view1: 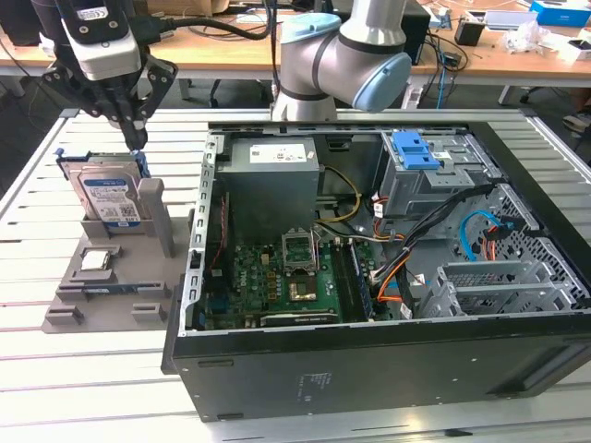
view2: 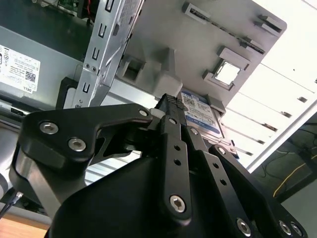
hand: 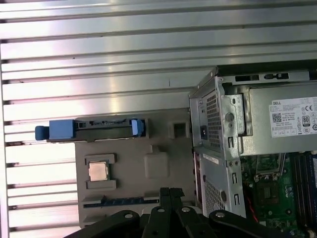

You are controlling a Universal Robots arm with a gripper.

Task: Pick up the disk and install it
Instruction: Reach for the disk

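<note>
The disk [view1: 109, 198], a silver drive with a blue-and-white label in a blue carrier, stands upright in a slot of the grey holder [view1: 111, 300] at the exterior view's left. In the first wrist view the disk [hand: 91, 129] is seen edge-on from above, and in the second wrist view its label [view2: 200, 115] shows past the fingers. My gripper [view1: 137, 146] hangs just above the disk's top edge, near the corner closest to the computer. Its black fingers [view2: 171, 101] are pressed together with nothing between them, and the gripper [hand: 171, 191] also shows in the first wrist view.
A small square CPU chip [view1: 97, 260] lies in the holder in front of the disk. The open computer case [view1: 369, 369] lies to the exterior view's right, with a blue-topped drive cage [view1: 416, 152] at its far side. The arm's base [view1: 342, 65] stands behind the case.
</note>
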